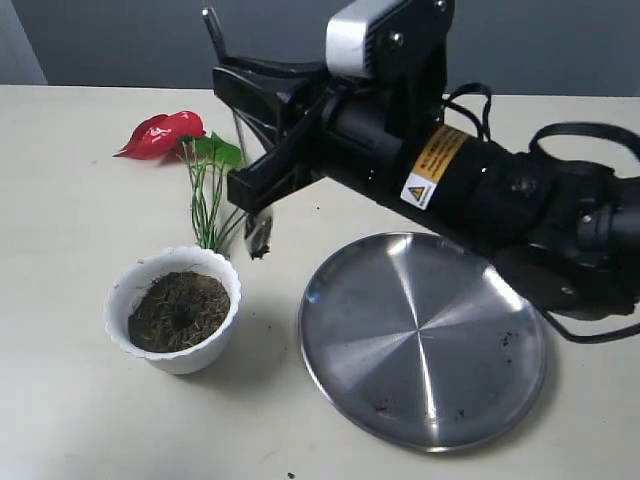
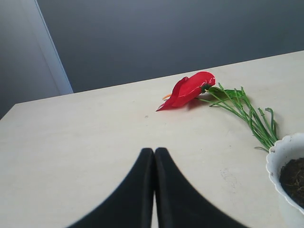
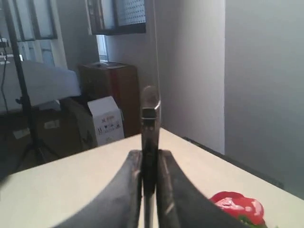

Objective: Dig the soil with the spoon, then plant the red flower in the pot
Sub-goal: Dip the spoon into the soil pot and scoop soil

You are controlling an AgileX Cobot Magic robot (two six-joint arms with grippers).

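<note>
My right gripper (image 1: 239,135) reaches across from the right and is shut on the spoon (image 1: 243,150), which hangs nearly upright. Its bowl, with dark crumbs on it, hovers just above and to the right of the pot (image 1: 127,296). The pot is white with a wavy rim, and the soil (image 1: 180,310) inside has a dug hollow. In the right wrist view the spoon handle (image 3: 149,107) rises between the shut fingers of the right gripper (image 3: 149,153). The red flower (image 1: 160,134) lies on the table behind the pot, its stems (image 1: 207,200) pointing toward it. My left gripper (image 2: 154,151) is shut and empty over bare table.
A large round steel plate (image 1: 425,340) with a few soil crumbs lies right of the pot. In the left wrist view the red flower (image 2: 190,88) and the pot (image 2: 287,154) lie ahead to the right. The table's far edge runs behind the flower.
</note>
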